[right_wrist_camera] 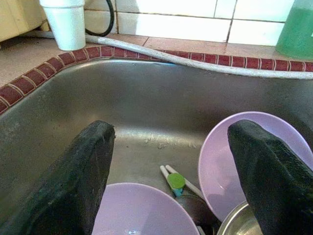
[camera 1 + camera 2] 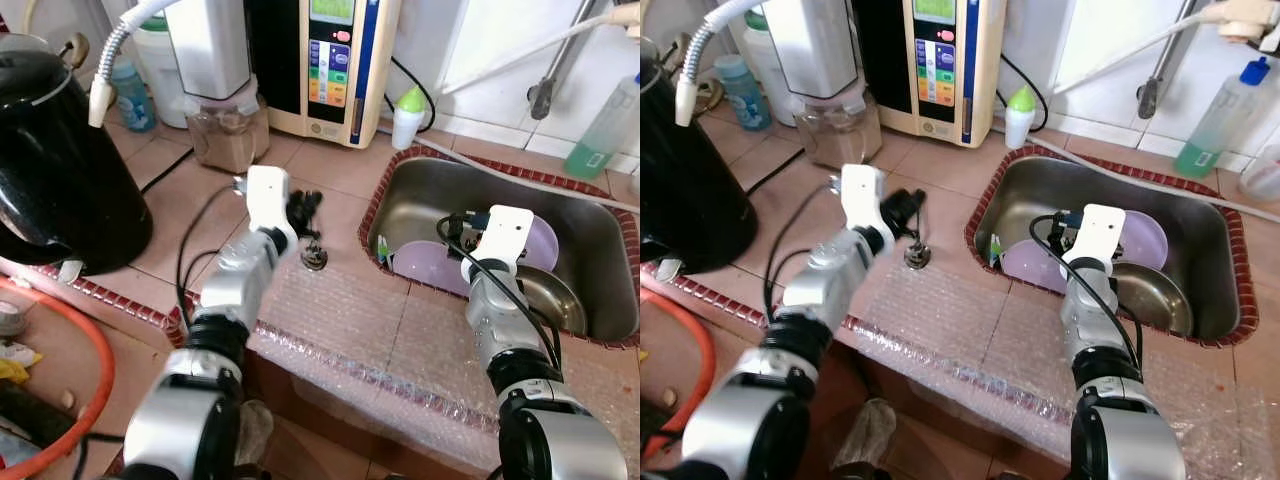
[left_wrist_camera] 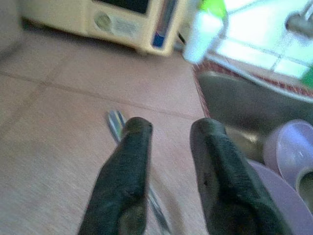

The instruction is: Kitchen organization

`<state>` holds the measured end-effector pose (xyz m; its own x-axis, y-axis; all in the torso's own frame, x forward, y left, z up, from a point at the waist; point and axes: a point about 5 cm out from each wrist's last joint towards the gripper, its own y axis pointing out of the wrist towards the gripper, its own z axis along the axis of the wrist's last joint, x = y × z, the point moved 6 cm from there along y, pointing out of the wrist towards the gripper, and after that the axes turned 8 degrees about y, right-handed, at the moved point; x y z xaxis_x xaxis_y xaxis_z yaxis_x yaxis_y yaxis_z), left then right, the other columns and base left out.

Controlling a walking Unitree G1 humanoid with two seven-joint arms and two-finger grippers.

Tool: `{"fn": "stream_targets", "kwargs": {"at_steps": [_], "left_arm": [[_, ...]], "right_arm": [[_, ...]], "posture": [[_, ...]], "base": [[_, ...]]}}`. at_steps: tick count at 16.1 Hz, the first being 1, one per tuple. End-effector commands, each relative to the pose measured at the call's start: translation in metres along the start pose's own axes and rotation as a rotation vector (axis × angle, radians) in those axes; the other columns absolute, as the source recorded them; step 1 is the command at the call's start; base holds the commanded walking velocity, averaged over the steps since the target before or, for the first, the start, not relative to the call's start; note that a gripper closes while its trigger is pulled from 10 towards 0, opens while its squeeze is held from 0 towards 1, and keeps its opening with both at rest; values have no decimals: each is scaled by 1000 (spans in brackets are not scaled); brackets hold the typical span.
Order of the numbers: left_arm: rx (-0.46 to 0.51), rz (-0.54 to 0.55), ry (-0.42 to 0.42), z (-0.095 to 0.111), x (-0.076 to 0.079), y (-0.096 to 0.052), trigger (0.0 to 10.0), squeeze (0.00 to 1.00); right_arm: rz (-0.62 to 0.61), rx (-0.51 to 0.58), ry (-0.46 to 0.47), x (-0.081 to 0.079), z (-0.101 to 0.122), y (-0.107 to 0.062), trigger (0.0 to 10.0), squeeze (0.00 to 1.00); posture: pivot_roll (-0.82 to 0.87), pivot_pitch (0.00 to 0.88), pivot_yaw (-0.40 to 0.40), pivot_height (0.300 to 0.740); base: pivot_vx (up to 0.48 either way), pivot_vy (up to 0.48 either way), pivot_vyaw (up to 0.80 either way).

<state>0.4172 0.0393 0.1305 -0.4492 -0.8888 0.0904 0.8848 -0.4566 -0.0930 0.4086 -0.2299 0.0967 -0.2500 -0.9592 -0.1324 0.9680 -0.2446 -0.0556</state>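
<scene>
Fingers of right hand [image 1: 171, 161] spread wide above purple plates [image 1: 146, 213] in sink [image 1: 146, 98]; left hand [image 3: 168, 137] slightly parted over blurred utensil [image 3: 116, 125] on tabletop [image 3: 58, 127].

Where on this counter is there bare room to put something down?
Free: the bubble-wrap strip along the front edge, between the two arms, and the pink tiles between the cream water machine and the steel sink. Crowded: the sink, with lilac plates and a steel bowl, and the left, beside the black kettle.

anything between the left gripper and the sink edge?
Bare tile only. In the left eye view, the left gripper hovers over a metal utensil; nothing lies between it and the sink rim.
</scene>
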Motion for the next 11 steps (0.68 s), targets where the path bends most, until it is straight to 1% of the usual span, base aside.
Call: {"fn": "stream_targets", "kwargs": {"at_steps": [1, 3, 4, 5, 6, 8, 9, 10, 11], "left_arm": [[-33, -25, 28, -8, 7, -3, 10000, 1000], [-79, -21, 34, -21, 10, -7, 10000, 1000], [-89, -7, 32, -24, 8, -9, 10000, 1000], [-96, 32, 23, -26, 4, -12, 10000, 1000], [-100, 34, 28, -27, 5, -13, 10000, 1000], [-107, 39, 29, -29, 6, -15, 10000, 1000], [-114, 45, 29, -30, 6, -16, 10000, 1000], [-125, 63, 30, -32, 3, -16, 10000, 1000], [-150, 106, 34, -34, -3, -17, 10000, 1000]], "right_arm": [[7, 17, -6, -3, 6, 2, 10000, 0], [3, 16, -11, 0, 4, 0, 10000, 0], [1, 15, -14, 2, 3, -1, 10000, 0], [3, 13, -28, 4, 0, -3, 10000, 0], [25, 13, -56, 3, -3, -6, 10000, 0], [56, 0, -88, 4, -13, -15, 10000, 0], [64, -17, -100, 6, -21, -22, 10000, 0], [67, -40, -111, 11, -32, -29, 10000, 0], [65, -59, -115, 14, -42, -39, 10000, 0]], "posture": [[-6, 8, 22, 740], [-8, 7, 24, 740], [-8, 7, 24, 740], [-11, 3, 28, 740], [-5, 1, 25, 740], [-2, 0, 24, 740], [-2, 0, 24, 740], [1, 0, 23, 740], [-2, 0, 28, 740]], "base": [[0, 0, 0], [0, 0, 0], [0, 0, 0], [0, 0, 0], [0, 0, 0], [0, 0, 0], [0, 0, 0], [0, 0, 0], [0, 0, 0]]}}
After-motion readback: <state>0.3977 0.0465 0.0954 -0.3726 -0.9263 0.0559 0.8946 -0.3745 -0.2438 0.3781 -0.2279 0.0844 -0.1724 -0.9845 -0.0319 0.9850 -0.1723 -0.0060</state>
